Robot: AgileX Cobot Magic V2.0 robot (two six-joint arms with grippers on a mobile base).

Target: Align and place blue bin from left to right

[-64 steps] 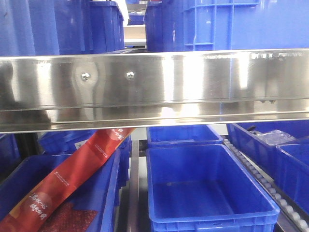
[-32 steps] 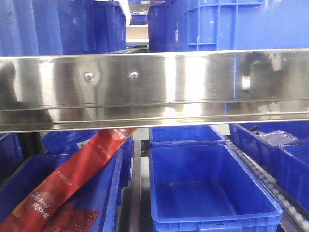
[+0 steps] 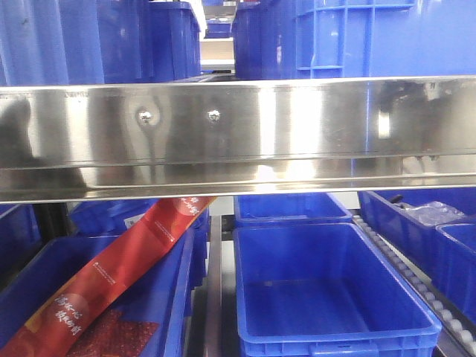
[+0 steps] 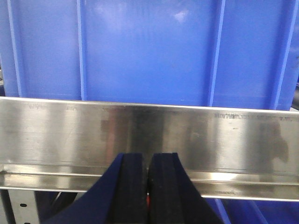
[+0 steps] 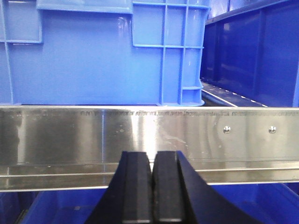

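Here the blue bin [image 5: 93,60] sits beyond the steel rail [image 5: 149,135], above both closed, empty hands: left hand [image 4: 148,186], right hand [image 5: 152,186]

- Bright glare is streaking across the steel rail [image 3: 238,134] before me.
- My own fingertips [image 5: 138,191] are appearing dark, softly blurred.

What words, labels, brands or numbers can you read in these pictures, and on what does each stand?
Red packet: a white logo line and whitish characters run along it, too small and blurred to read.
Steel rail: a faint stamped line along the top edge, unreadable.
Blue bin: no text visible.
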